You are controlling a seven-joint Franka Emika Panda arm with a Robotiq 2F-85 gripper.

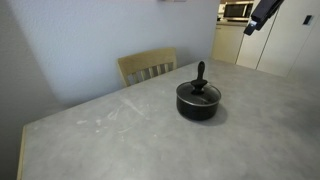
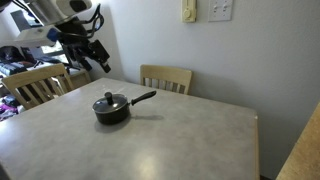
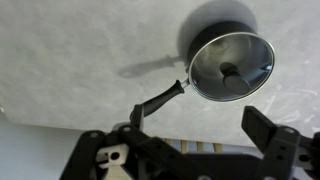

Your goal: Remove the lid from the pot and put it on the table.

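In an exterior view, the hand is hanging high and well apart from the pot. The pot is sitting on the surface, wearing the lid. It is black, round and low-sided, with its stick handle pointing away. Judging from here, a long descent is waiting, and any drift would probably be landing the fingers on glass rather than on the knob.

In an exterior view, the hand is hovering off to one side of the pot, near a pale wooden chair. The small pot is likely light, so a sideways nudge could be sliding it.

In the wrist view, the fingers are spreading wide apart and gripping nothing. The lid is showing clear glass and a thin shiny rim. The dark knob is tiny and a slip seems likely. The stone-look mottled grey surface is looking hard, so dropping the glass there could be chipping it.
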